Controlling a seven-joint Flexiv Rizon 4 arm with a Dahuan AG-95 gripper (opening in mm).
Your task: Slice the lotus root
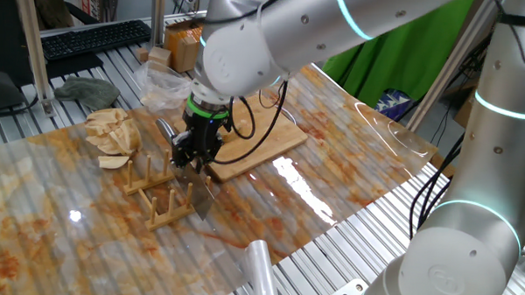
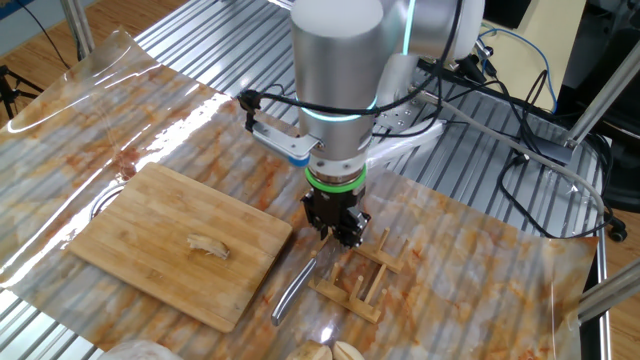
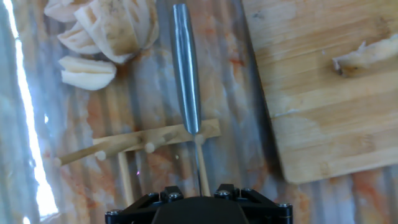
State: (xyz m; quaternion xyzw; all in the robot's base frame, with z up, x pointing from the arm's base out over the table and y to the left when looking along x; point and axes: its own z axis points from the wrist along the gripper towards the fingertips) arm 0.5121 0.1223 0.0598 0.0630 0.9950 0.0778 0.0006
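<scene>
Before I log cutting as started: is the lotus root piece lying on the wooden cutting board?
Yes, the lotus root piece lies alone on the cutting board, uncut.

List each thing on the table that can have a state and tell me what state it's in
gripper: pointing down over the rack, jaws partly apart, holding nothing visible.
cleaver: standing edge-down in the wooden rack, not gripped.
lotus root: lying on the cutting board, unsliced.
heap of wedges: already cut, on the table.

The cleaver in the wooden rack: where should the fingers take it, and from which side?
Probably the steel handle, from straight above. It sticks out level from the wooden rack over bare table, long and narrow, so the fingers can straddle its width. The blade stands edge-on between the pegs, hard to pinch.
</scene>
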